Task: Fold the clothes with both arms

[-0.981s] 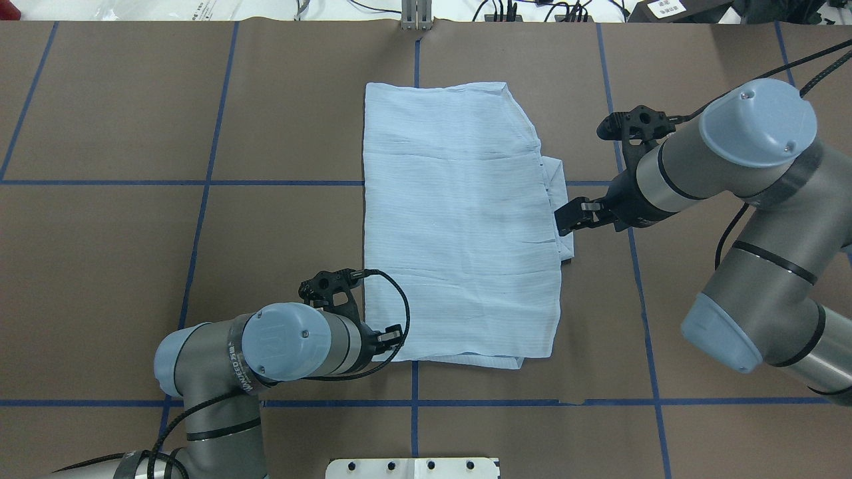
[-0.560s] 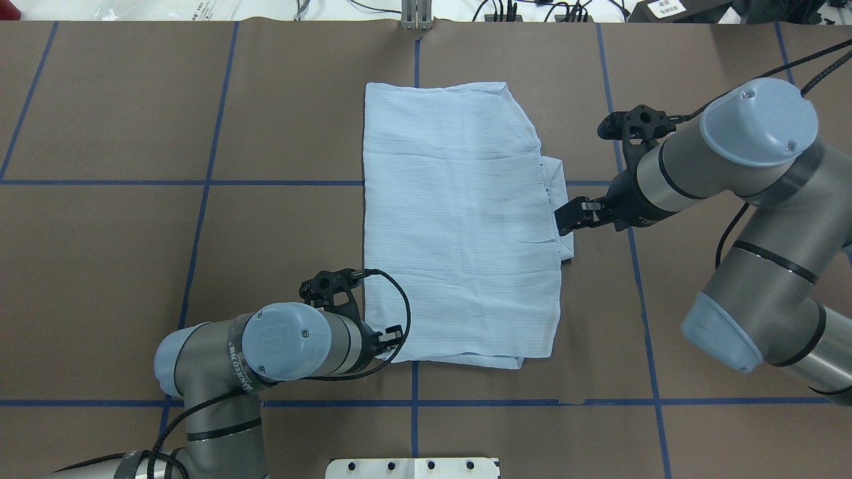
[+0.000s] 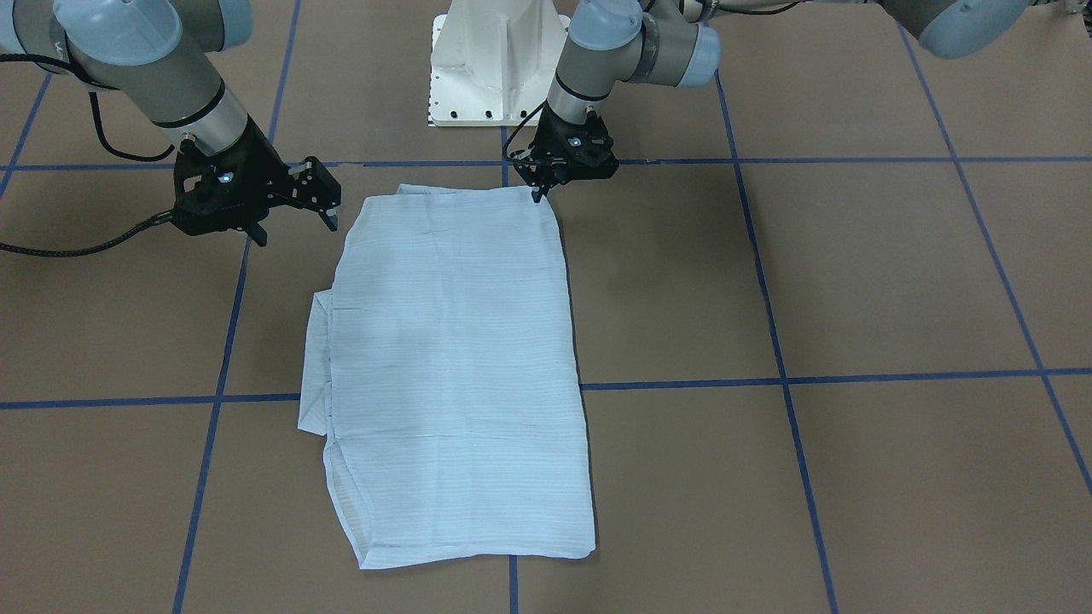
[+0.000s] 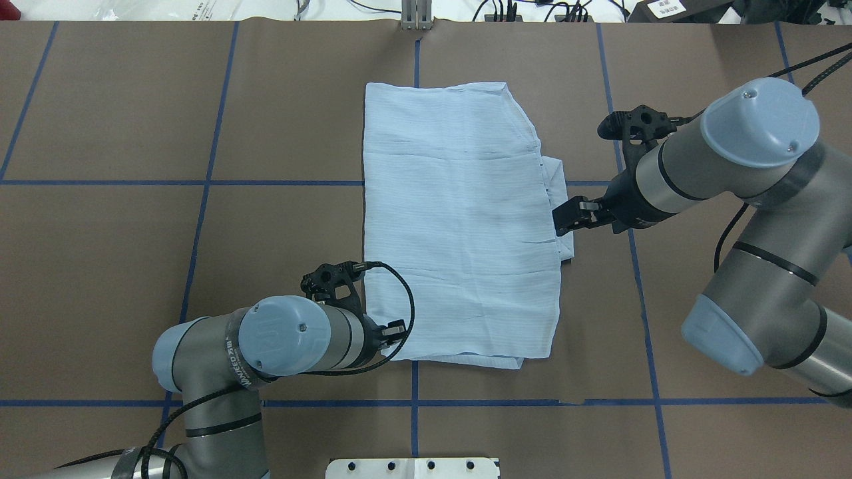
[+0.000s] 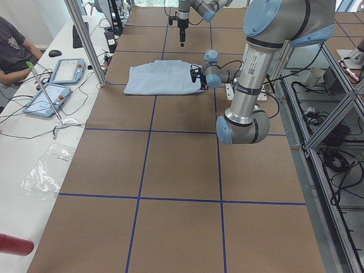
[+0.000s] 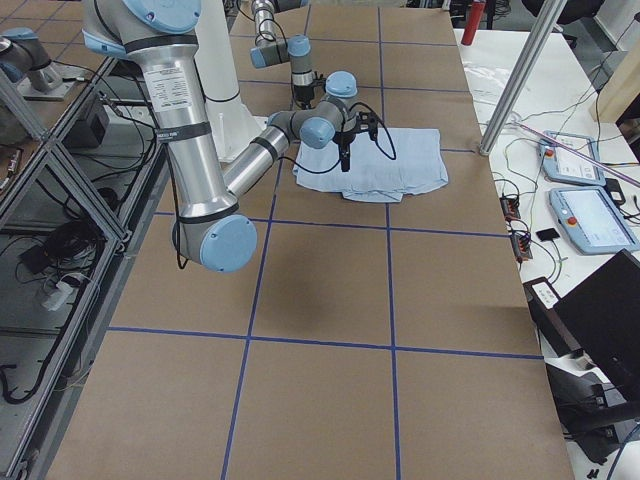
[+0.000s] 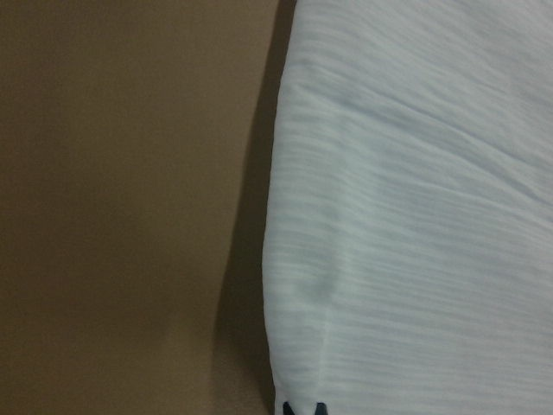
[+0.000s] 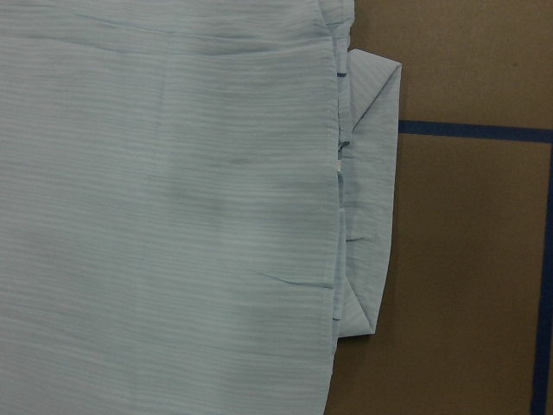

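Left gripper (image 3: 537, 194), fingers set almost together, pinches the corner of the shirt (image 4: 459, 219) nearest the robot on its left side, at table level. In the left wrist view the fabric puckers toward the two black fingertips (image 7: 318, 407). Right gripper (image 4: 564, 223), jaws spread wide and holding nothing, hovers just beside the shirt's right edge, where a narrow folded-under layer (image 8: 371, 199) juts out. The pale-blue, finely striped shirt lies flat as a long rectangle in the middle of the brown table (image 4: 266, 100), across blue tape lines (image 4: 206, 183). The white pedestal base (image 3: 499, 60) stands near the shirt's robot-side end.
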Available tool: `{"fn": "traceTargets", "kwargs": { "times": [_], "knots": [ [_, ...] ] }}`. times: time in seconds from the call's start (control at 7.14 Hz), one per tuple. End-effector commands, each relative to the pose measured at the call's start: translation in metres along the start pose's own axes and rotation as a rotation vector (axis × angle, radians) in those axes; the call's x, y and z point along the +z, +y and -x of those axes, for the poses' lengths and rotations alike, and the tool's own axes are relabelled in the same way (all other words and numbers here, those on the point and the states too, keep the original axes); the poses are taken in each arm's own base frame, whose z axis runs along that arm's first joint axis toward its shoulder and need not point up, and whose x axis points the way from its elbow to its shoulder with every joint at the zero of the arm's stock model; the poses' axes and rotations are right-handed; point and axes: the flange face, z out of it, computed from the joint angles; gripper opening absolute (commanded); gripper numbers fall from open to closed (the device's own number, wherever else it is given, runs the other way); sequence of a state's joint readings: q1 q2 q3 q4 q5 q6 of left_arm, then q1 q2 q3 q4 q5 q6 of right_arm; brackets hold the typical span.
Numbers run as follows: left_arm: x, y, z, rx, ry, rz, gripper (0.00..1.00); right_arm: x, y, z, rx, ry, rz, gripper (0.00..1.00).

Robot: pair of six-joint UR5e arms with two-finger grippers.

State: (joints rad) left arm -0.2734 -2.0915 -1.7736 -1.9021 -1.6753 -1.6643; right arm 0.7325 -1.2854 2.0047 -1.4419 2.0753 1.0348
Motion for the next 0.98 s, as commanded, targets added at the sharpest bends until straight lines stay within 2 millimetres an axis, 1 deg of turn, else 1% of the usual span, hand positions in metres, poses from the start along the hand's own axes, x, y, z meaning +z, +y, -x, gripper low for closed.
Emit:
{"fn": "traceTargets", "kwargs": {
  "times": [0.0, 0.14, 0.42, 0.56, 0.7, 0.84],
  "knots": [
    [-0.003, -0.003, -0.002, -0.002, 0.006, -0.003, 0.00, 0.005, 0.022, 0.030, 0.191, -0.029, 0.023, 1.00],
    [-0.003, -0.003, -0.003, -0.002, 0.007, -0.003, 0.00, 0.021, 0.045, 0.053, 0.284, -0.017, 0.006, 1.00],
    [-0.015, -0.008, -0.006, -0.005, 0.026, -0.006, 0.00, 0.064, 0.105, 0.103, 0.429, 0.009, -0.034, 1.00],
    [-0.015, -0.009, -0.006, -0.006, 0.026, -0.006, 0.00, 0.076, 0.121, 0.105, 0.519, 0.028, -0.032, 1.00],
    [-0.016, -0.011, -0.006, -0.008, 0.027, -0.010, 0.00, 0.101, 0.145, 0.116, 0.592, 0.055, -0.035, 1.00],
    [-0.015, -0.010, -0.006, -0.005, 0.027, -0.007, 0.00, 0.120, 0.147, 0.119, 0.631, 0.080, -0.074, 1.00]
  ]
}}
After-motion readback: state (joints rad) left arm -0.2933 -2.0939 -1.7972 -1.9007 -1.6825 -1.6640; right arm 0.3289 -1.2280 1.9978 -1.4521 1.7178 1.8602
